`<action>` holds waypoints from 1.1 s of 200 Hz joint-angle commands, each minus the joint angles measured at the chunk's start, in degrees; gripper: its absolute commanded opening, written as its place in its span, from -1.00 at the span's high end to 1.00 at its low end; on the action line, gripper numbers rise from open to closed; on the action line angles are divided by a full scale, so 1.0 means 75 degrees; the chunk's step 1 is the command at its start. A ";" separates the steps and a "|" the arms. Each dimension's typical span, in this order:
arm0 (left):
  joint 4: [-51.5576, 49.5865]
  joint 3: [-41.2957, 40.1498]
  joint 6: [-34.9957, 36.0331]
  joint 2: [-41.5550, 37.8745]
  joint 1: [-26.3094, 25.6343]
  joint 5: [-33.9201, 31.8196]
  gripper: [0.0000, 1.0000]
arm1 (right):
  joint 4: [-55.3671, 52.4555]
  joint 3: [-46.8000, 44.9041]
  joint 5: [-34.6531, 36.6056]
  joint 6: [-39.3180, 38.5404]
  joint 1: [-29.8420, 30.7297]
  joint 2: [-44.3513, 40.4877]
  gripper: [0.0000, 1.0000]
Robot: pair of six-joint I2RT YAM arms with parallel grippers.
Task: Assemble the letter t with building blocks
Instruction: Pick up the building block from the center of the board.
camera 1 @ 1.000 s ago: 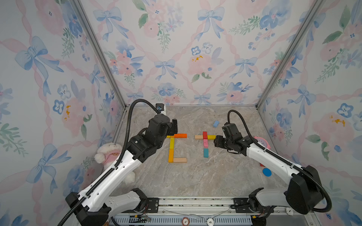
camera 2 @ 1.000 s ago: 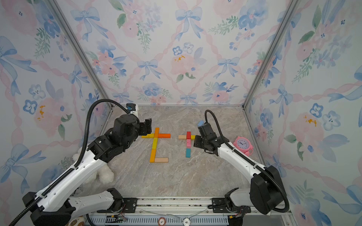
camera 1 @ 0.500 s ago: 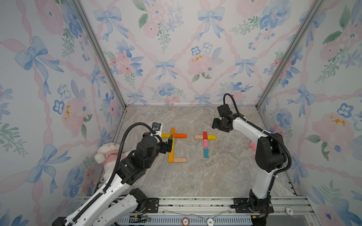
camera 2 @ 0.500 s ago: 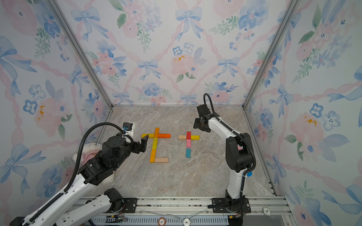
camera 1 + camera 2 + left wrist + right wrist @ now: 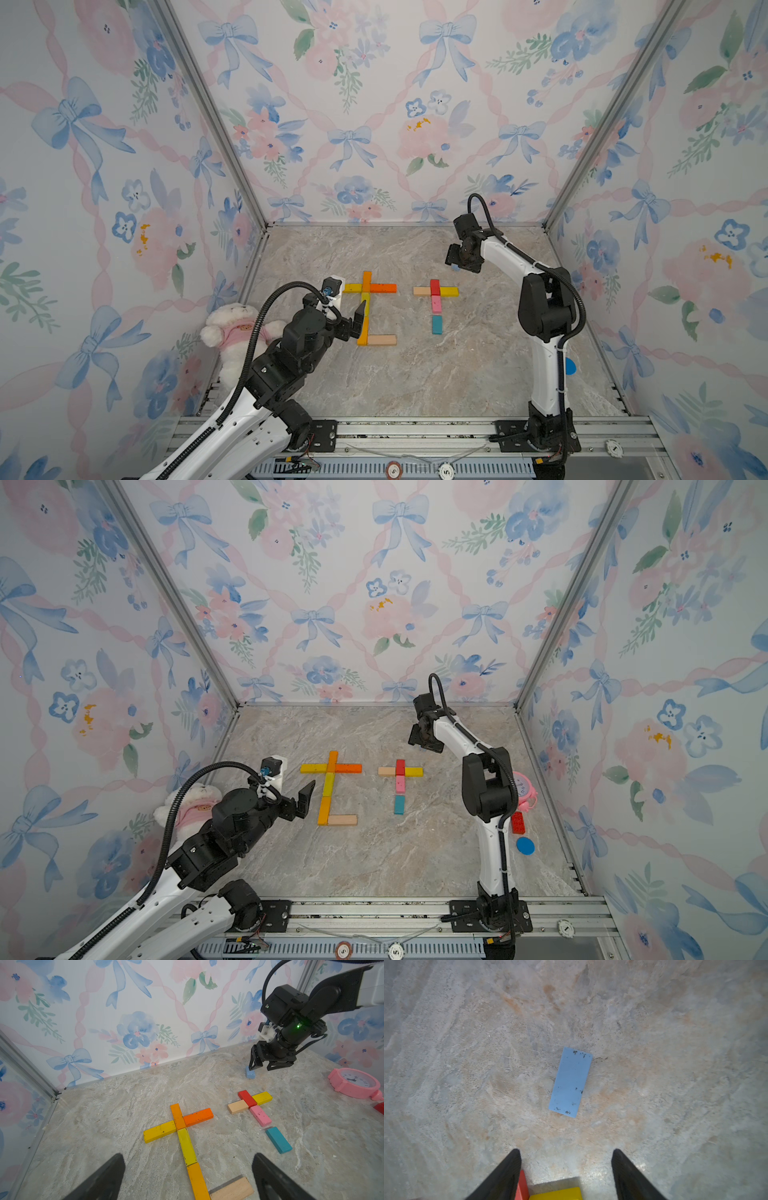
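Orange and yellow letter (image 5: 365, 309) sits closest to you, and it looks done to me: crossbar on, stem straight, and a bare wood block (image 5: 231, 1189) butted against the bottom as the little hook. Your left gripper (image 5: 188, 1156) is held high near that foot end, fingers spread wide with nothing between them. The left arm is raised high, forearm reaching forward, wrist tipped at the table (image 5: 415, 382).

Next over, the second letter (image 5: 435, 291) has a red, wood and yellow crossbar with a pink block (image 5: 436, 303) under it. The teal block (image 5: 436, 324) lies in line but slightly apart from the pink one, so that stem has a gap and probably wants a nudge.

Farthest back, near the rear wall, the light blue block (image 5: 571, 1081) lies flat on its own, well apart from both letters. My guess is it's meant as the second letter's hook. Your right gripper (image 5: 565, 1150) hovers over it, fingers apart and empty, and the block isn't between them yet. The right arm stands tall, elbow high, forearm stretched back, wrist pointing down.
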 commanded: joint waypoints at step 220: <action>0.0314 -0.0200 0.0170 -0.0044 0.0020 0.0603 -0.96 | -0.1733 0.3744 -0.0002 -0.0235 -0.0443 0.2787 -0.17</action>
